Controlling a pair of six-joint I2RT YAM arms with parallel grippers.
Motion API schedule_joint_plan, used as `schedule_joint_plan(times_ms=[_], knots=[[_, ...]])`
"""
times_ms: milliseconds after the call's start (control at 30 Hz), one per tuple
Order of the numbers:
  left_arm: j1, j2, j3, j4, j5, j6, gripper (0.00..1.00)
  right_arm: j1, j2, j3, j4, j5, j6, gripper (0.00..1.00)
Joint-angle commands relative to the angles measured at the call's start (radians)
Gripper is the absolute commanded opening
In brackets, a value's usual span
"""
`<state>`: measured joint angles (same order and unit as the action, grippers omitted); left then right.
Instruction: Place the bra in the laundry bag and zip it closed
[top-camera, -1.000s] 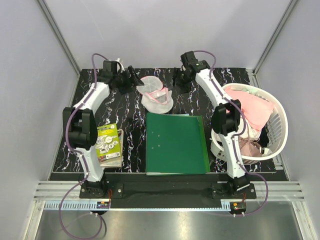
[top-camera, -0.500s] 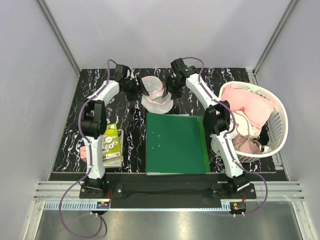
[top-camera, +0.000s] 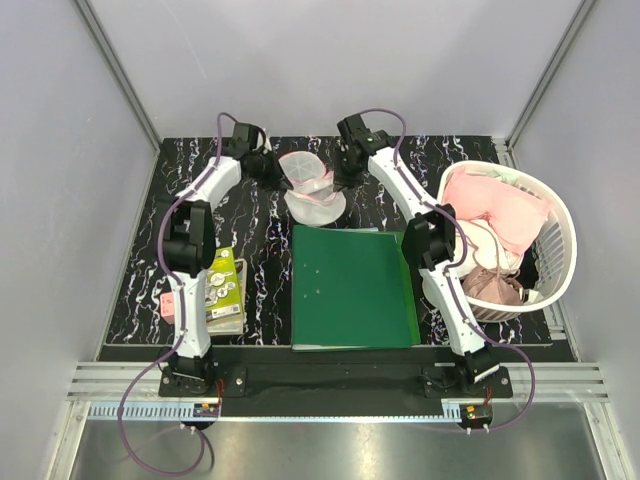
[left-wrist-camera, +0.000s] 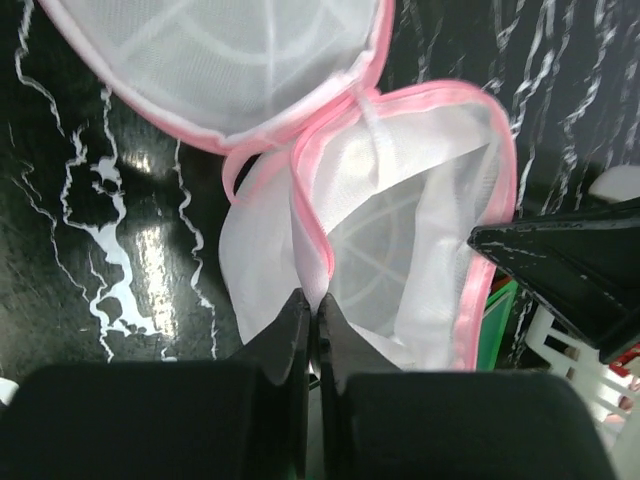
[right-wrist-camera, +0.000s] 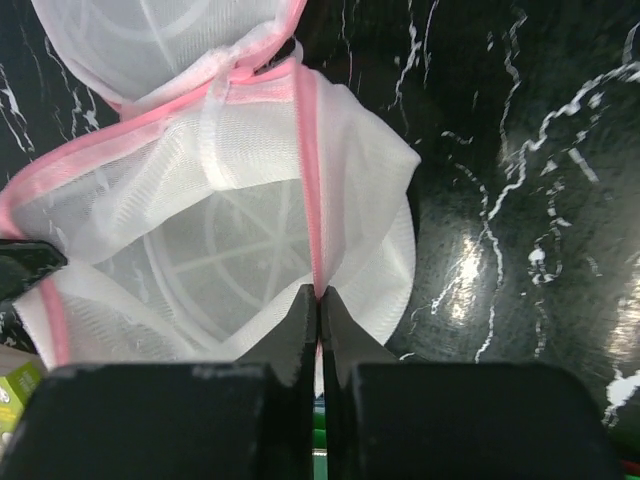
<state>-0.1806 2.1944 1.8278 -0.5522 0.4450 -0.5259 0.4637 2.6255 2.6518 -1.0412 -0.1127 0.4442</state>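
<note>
Both arms have closed in: the left gripper (left-wrist-camera: 312, 305) and right gripper (right-wrist-camera: 318, 300) now clamp their jaws on opposite pink rims of the laundry bag (top-camera: 316, 203), ready to spread its empty mouth for loading.

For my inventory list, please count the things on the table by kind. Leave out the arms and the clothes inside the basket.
Laundry bag: 1
Folder: 1
Booklet: 1
Basket: 1
Small pink thing, too small to identify: 1
Beige thing under the booklet: 1
Total: 6
</note>
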Motion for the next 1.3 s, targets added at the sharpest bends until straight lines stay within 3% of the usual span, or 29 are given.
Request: schedule_joint_plan(times_ms=[0,100,267,400,567,933,1200,1267], knots=[[-0.014,-0.152,0.113,0.041,-0.087,-0.002,0.00,0.006,-0.139,0.125,-0.005,0.106,-0.058,0.00],[-0.042,-0.264,0.056,0.116,-0.201,-0.002,0.00,0.006,-0.215,0.112,-0.003,0.135,-0.068,0.00],[-0.059,-0.441,-0.168,0.274,-0.428,-0.082,0.00,0.006,-0.304,0.039,-0.008,0.186,-0.055,0.00],[-0.049,-0.400,-0.194,0.278,-0.359,-0.092,0.00,0.006,-0.279,0.033,0.000,0.139,-0.062,0.00],[-0.043,-0.378,-0.260,0.305,-0.345,-0.114,0.00,0.007,-0.193,0.080,0.009,0.078,-0.033,0.11],[0.081,-0.423,-0.329,0.370,-0.347,-0.103,0.00,0.069,-0.108,0.106,0.085,0.002,0.028,0.11],[0.089,-0.479,-0.531,0.414,-0.325,-0.149,0.00,0.098,-0.153,0.073,0.084,-0.007,0.065,0.55],[0.089,-0.483,-0.567,0.436,-0.310,-0.148,0.00,0.096,-0.203,0.040,0.043,0.013,0.031,0.61]])
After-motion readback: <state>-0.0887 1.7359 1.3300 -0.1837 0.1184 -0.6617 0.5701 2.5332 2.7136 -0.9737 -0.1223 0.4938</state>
